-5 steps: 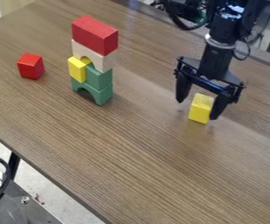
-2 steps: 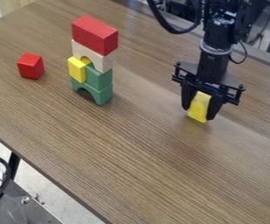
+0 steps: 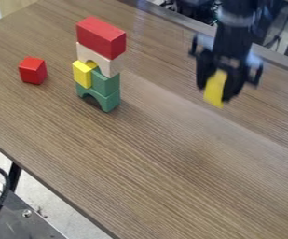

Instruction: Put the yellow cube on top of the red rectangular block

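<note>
One yellow cube (image 3: pixel 215 88) held, one tall perch to reach

Nearest of what matters, at 2 o'clock, my gripper (image 3: pixel 214 94) has its fingers pinched around the yellow cube, up off the wood-grain table (image 3: pixel 152 158). The cube looks slightly slanted to me; if that is real, it would meet its perch edge first and could roll off on release.

Farther back, at 11 o'clock, stands the tower. Its bottom is a green arch block (image 3: pixel 111 100), with a green block (image 3: pixel 106 83) and a yellow block (image 3: pixel 82 73) above that, then a cream arch block (image 3: pixel 110 66). Narrow footing under a high load worries me: if I cross over too low, the cube or a fingertip could clip the side and bring everything down.

On top sits my target, the red rectangular block (image 3: pixel 100 37). I'd want plenty of height before swinging toward 9 o'clock, then a slow, centred descent. Pressing too hard could slide the block off the arch; letting go too high could bounce the cube away.

Beyond, at 10 o'clock, a red cube (image 3: pixel 32 71) stands well apart, so I judge it little threat.
</note>
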{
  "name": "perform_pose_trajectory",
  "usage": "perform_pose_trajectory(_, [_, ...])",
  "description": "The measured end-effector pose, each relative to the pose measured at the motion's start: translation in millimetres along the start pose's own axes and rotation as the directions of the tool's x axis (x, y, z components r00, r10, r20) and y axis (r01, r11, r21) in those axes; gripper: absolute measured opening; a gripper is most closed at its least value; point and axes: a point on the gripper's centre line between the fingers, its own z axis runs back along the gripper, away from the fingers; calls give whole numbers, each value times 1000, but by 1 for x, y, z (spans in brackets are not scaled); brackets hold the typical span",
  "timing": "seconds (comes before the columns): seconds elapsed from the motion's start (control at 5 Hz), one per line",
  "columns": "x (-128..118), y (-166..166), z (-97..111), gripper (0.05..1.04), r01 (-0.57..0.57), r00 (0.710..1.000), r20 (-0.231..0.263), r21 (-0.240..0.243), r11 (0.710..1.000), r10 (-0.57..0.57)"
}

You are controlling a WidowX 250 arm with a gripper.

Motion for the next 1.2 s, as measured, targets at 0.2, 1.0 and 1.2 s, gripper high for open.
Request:
perform_pose_trajectory(0.2, [-10, 20, 43, 559, 75, 996, -33, -79, 994, -78])
perform_pose_trajectory(1.0, [-68, 78, 116, 559, 62, 998, -26, -75, 995, -64])
perform_pose_trajectory(1.2, [-73, 82, 117, 559, 8, 1000, -10, -39, 999, -8])
